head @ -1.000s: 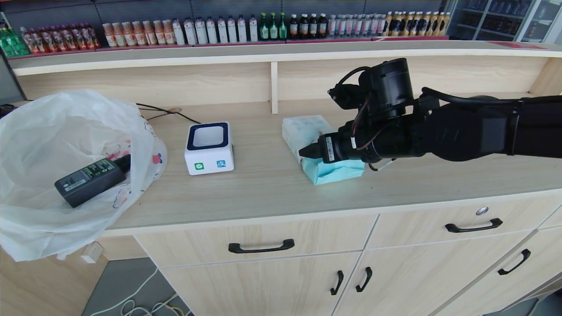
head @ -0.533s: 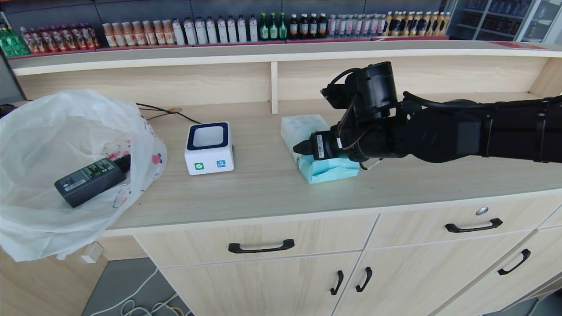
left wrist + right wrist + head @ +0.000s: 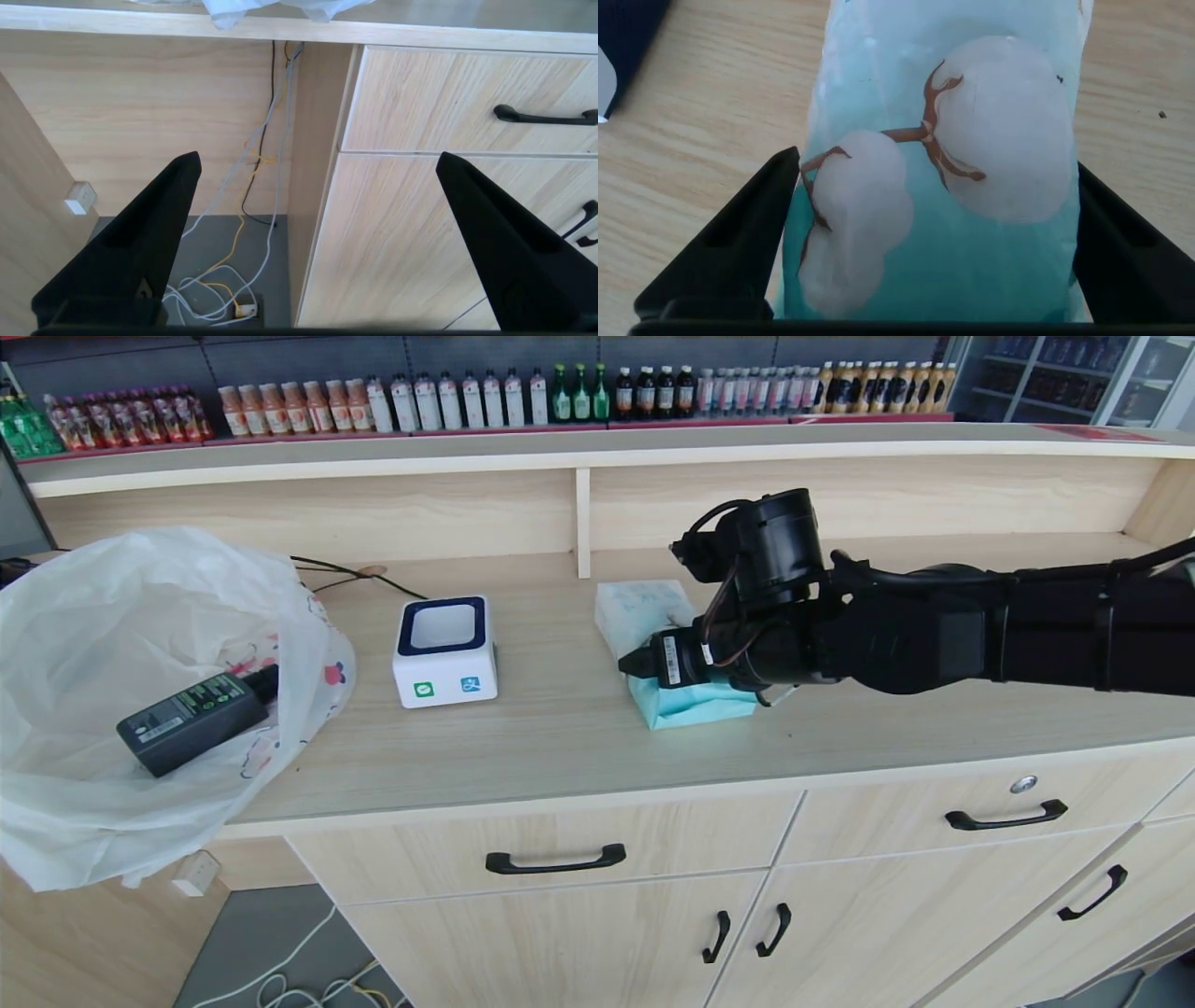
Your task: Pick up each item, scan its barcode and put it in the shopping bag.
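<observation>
The tissue pack (image 3: 644,611) lies flat on the tabletop (image 3: 560,737), just to the right of the white scanner (image 3: 445,651). Its long axis runs from the back of the tabletop toward the front edge, the near end angled a little to the right.

And right on top of it, the right end effector (image 3: 936,159)! It hangs low over the near half of the pack, spread wide with nothing gripped. In the right wrist view the black fingers (image 3: 729,252) stand one at each long side, so the pack's narrow width sits squarely between them. Whether the fingers are touching the wrapper, I cannot tell.

That is the relation that counts. The pack lies directly under and between the fingers, and closing would squeeze it across the short way, which I judge the right line for a soft pack like this.

Over to the left: the scanner, then the shopping bag (image 3: 140,616) slumped open at the far left end, a black power adapter (image 3: 191,721) already inside.

The left end effector (image 3: 318,163) is also wide open and empty, pointing nearly level at the cabinet front (image 3: 439,215) at about tabletop height, well apart from the pack. The right arm is plainly the nearer one.
</observation>
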